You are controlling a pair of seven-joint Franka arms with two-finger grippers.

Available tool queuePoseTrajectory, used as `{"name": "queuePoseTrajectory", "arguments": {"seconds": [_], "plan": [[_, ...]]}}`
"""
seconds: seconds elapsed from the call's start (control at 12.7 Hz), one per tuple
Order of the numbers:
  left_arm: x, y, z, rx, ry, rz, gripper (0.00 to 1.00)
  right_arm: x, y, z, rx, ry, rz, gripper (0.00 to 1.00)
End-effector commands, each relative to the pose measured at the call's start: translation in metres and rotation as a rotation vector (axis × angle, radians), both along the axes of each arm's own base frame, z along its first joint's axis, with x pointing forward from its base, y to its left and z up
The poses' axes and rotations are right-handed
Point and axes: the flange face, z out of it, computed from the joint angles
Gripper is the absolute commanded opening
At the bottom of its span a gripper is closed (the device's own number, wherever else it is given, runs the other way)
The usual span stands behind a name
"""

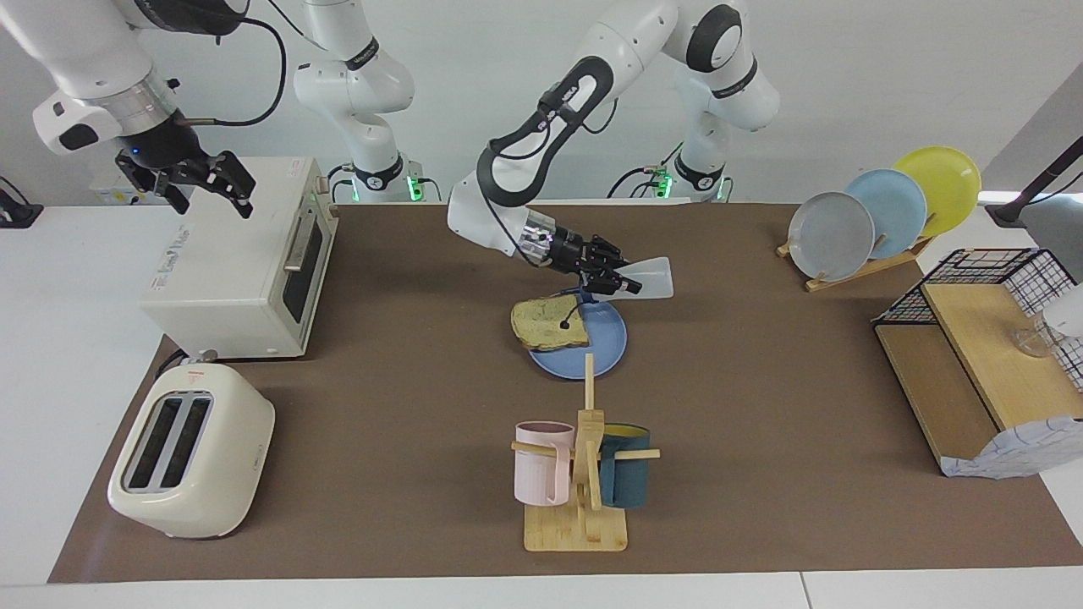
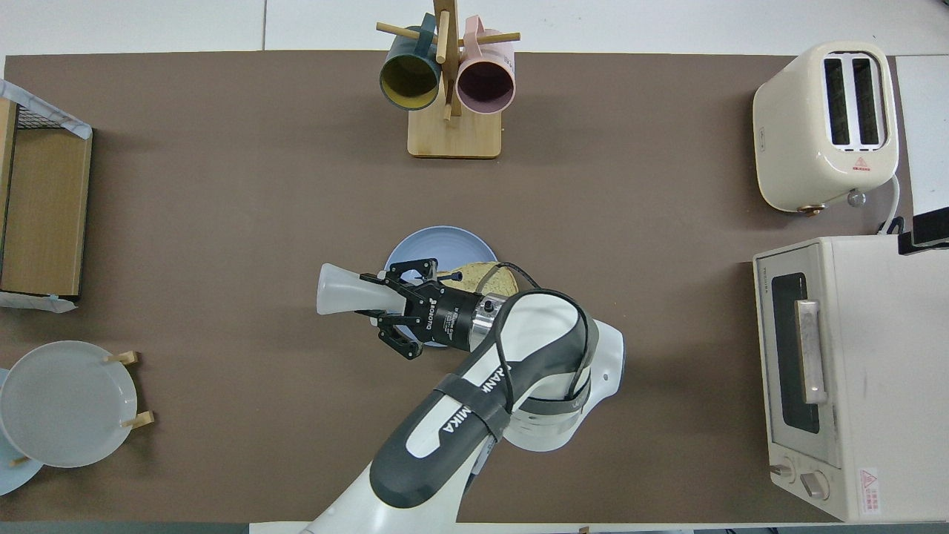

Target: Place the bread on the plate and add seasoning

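The bread [image 1: 548,325] lies on the blue plate [image 1: 602,348], overhanging the rim toward the right arm's end. My left gripper [image 1: 616,284] is shut on the seasoning bottle [image 1: 651,277] and holds it tipped on its side over the plate. The bottle's dark cap points toward the bread, and its loop [image 1: 565,323] hangs above the slice. From overhead the bottle [image 2: 339,289] sticks out of the left gripper [image 2: 387,298], which covers part of the plate [image 2: 430,246] and the bread [image 2: 495,279]. My right gripper [image 1: 207,182] hangs open above the toaster oven, holding nothing.
A white toaster oven [image 1: 241,254] and a cream toaster [image 1: 190,461] stand at the right arm's end. A mug rack [image 1: 582,478] with two mugs stands farther out than the plate. Upright plates [image 1: 880,211] and a wooden shelf with a wire basket [image 1: 981,364] are at the left arm's end.
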Motion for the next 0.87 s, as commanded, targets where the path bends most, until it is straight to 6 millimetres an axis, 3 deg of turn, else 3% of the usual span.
{"name": "queuePoseTrajectory", "arguments": {"seconds": [0.0, 0.32, 0.47, 0.63, 0.79], "plan": [[0.004, -0.009, 0.005, 0.084, -0.084, -0.076, 0.0, -0.003, -0.001, 0.0, -0.006, -0.012, 0.004, 1.0], [-0.032, -0.04, 0.005, 0.104, -0.113, -0.185, 0.0, -0.005, 0.005, -0.001, -0.004, 0.002, 0.017, 1.0], [-0.024, -0.029, -0.006, 0.126, -0.105, -0.198, 0.0, -0.005, 0.004, -0.001, -0.004, 0.003, 0.017, 1.0], [-0.007, -0.001, -0.026, 0.19, -0.094, -0.199, 0.0, -0.005, 0.005, -0.001, -0.004, 0.002, 0.018, 1.0], [0.017, 0.022, -0.028, 0.209, -0.099, -0.168, 0.0, -0.005, 0.005, -0.001, -0.004, 0.003, 0.018, 1.0]]}}
